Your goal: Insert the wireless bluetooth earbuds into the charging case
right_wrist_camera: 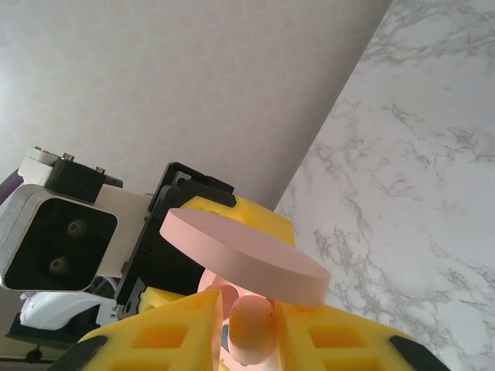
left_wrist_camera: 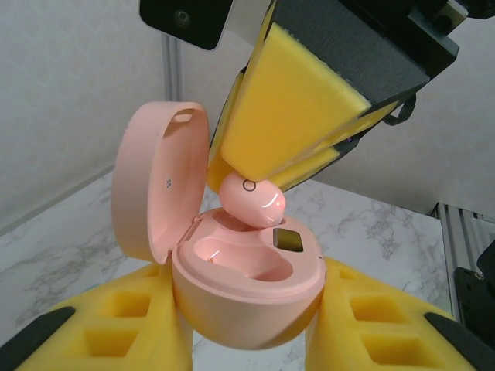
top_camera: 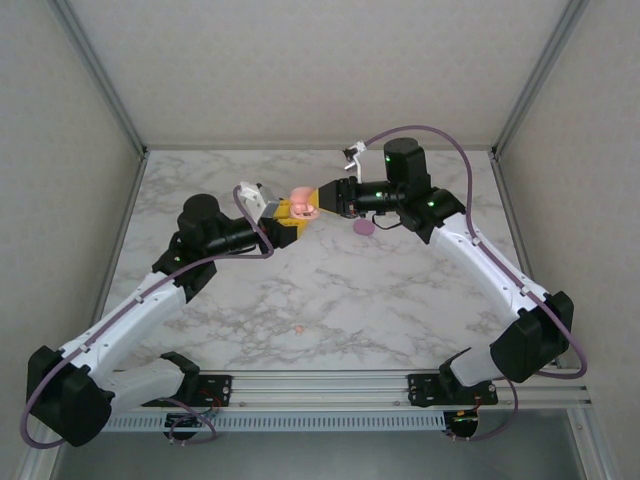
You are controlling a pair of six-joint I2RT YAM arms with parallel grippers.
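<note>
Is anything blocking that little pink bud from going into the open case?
Nothing visible. The earbud, pinched in the right gripper, sits right over the empty socket of the case, and the lid is swung back.

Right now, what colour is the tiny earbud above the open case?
The earbud is pale pink, matching the case; the left wrist view shows it best.

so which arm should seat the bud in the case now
Right. The right fingers pinch the pink earbud over a well of the open case, which the left fingers hold.
</note>
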